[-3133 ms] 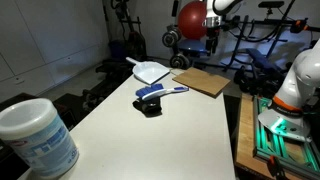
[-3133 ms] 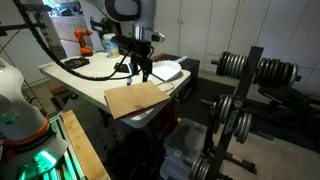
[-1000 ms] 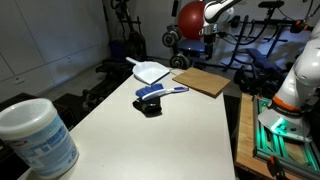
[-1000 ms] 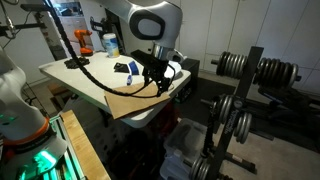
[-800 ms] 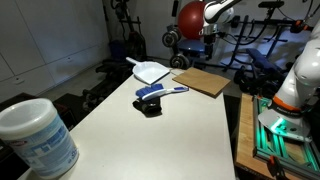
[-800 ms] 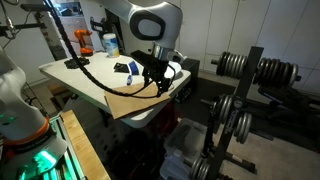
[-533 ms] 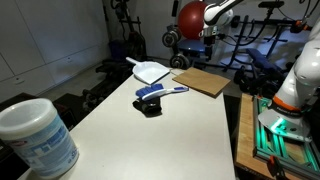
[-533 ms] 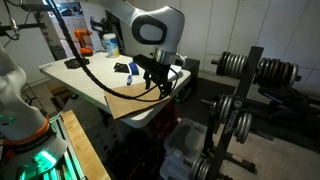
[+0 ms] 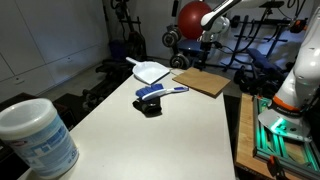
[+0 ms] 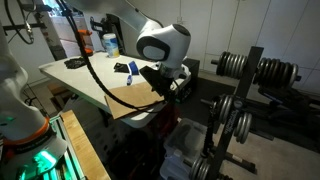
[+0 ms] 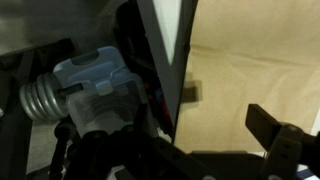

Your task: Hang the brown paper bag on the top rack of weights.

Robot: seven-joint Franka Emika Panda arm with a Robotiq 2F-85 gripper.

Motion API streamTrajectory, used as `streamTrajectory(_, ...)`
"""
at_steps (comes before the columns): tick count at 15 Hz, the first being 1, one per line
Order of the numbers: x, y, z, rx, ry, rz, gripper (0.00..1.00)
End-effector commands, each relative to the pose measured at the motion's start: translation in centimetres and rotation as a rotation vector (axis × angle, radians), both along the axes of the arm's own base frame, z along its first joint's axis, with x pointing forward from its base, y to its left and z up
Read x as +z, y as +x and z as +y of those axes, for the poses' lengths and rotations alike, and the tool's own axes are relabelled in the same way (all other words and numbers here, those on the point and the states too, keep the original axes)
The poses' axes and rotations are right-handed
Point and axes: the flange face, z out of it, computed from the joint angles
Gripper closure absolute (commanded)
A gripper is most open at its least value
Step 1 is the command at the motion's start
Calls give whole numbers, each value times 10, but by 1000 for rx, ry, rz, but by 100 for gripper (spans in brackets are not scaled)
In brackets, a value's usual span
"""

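Observation:
The brown paper bag (image 9: 201, 81) lies flat on the white table, near its far edge; it also shows in an exterior view (image 10: 135, 98). In the wrist view the bag (image 11: 240, 70) fills the right half. My gripper (image 10: 168, 86) hangs at the table edge on the bag's rack side, just past the bag (image 9: 207, 44). In the wrist view the gripper (image 11: 200, 140) looks open, with one dark finger (image 11: 275, 132) over the paper and nothing between the jaws. The weight rack (image 10: 236, 100) stands on the floor beyond the table, with plates on its top bar (image 10: 232, 64).
A white dustpan (image 9: 151, 71) lies at the table's far left corner; a blue brush (image 9: 161, 93) and a small black object (image 9: 150, 106) lie mid-table. A white tub (image 9: 36, 136) stands in the near corner. Clear plastic bins sit below the table edge.
My gripper has moved from above the bag out to the table edge on the rack side and lower. The bag has not moved.

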Motion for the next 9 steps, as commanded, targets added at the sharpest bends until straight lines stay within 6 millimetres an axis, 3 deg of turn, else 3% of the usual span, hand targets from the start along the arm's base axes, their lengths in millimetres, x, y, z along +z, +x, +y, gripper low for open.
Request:
streamTrajectory(1, -22, 8, -4, -35, 55, -28, 0)
streamTrajectory(5, -37, 11, -4, -58, 72, -18, 0)
streamTrajectory(6, -28, 6, -1, -50, 59, -4, 0)
streamTrajectory(9, -33, 8, -2, -51, 62, 1, 0)
